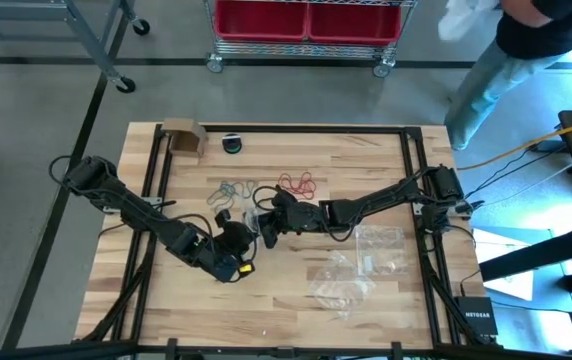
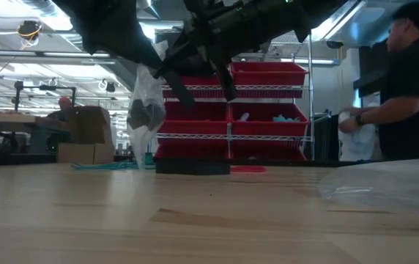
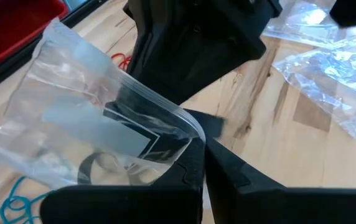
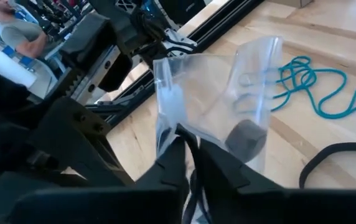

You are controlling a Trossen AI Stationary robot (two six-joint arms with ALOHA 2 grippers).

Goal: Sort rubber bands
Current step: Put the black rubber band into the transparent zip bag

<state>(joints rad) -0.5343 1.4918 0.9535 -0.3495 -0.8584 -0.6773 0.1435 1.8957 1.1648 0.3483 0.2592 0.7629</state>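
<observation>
A clear zip bag (image 2: 145, 110) hangs above the table's middle with a dark clump of black rubber bands (image 2: 148, 114) inside. My left gripper (image 3: 203, 155) and my right gripper (image 4: 190, 152) meet at the bag (image 1: 253, 215), and both are shut on it. Teal rubber bands (image 1: 232, 189) and red rubber bands (image 1: 298, 183) lie loose on the wood beyond the grippers. My left gripper pinches the bag's upper rim at one corner (image 3: 193, 138) between its two fingers, slanting down from the table's left. The bag hangs below the hold, clear of the table. My right gripper has a side edge of the bag (image 4: 177, 127) between its two nearly closed fingers, coming from the table's right and slanting slightly down. One layer or several, I cannot tell. The bag stands off the table.
Two more clear bags (image 1: 378, 250) (image 1: 341, 285) lie crumpled on the table's right half. A cardboard box (image 1: 183, 135) and a small black roll (image 1: 232, 143) sit at the far edge. A person (image 2: 407, 88) stands beyond the table's far right corner.
</observation>
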